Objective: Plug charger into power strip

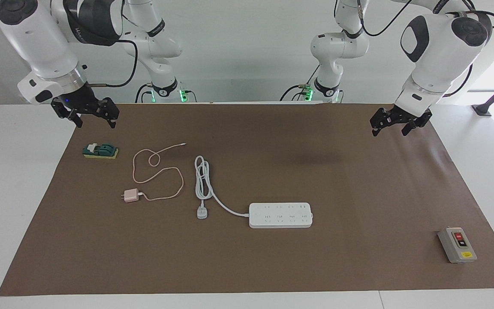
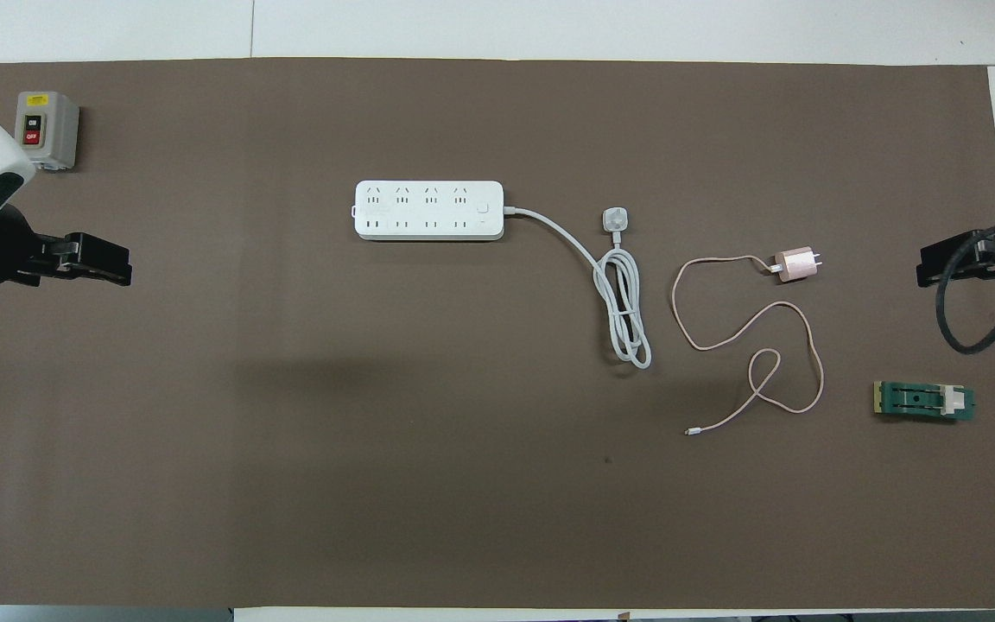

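From my station, the right gripper (image 1: 94, 116) hangs released over the mat's edge at its own end. The charger (image 1: 131, 195) lies flat, prongs pointing toward that end, well away from the robots, so the right arm is nearer. The power strip (image 1: 280, 215) lies lengthwise mid-table. The left gripper (image 1: 393, 124) waits, released.

Bystanders on the brown mat

A grey switch box (image 1: 457, 245) with red and black buttons and a yellow label sits near the mat's corner at the left arm's end of the counter (image 1: 15, 180), farthest from the robots. At the right arm's end, nearer the robots, lies a small green block (image 1: 100, 150) on a yellowish base with a white piece on top. The brown mat (image 1: 358, 193) covers most of the white counter.
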Motion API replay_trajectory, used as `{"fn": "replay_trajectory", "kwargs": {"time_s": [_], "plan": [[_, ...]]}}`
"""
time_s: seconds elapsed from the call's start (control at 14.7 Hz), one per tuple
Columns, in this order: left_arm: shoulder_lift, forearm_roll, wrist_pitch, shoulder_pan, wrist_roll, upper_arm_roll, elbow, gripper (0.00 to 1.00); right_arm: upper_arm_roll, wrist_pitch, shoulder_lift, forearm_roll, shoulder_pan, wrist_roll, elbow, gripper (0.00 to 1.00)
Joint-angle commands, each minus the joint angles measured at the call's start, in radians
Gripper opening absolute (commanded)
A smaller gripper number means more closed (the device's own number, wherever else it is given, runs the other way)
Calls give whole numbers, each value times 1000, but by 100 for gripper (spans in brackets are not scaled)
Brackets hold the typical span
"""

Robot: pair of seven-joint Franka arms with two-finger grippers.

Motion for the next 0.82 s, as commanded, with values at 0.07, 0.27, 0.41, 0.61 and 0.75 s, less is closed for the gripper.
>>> {"fn": "replay_trajectory", "kwargs": {"time_s": [0.07,0.27,0.41,0.61,0.75], "plan": [[30,6,10,5,2,7,-2,100,5,0,-23,6,-15,-18,-30,100],[39,9,9,-11,-15,7,0,100,4,55,-14,27,-58,71,-76,100],[44,9,3,-27,-41,7,-2,100,3,59,51,96,-110,108,-73,100],[44,9,10,-27,-90,7,0,100,3,67,143,182,-157,218,-73,100],[44,8,19,-25,-147,7,9,100,0,70,205,278,-186,314,-69,100]]}}
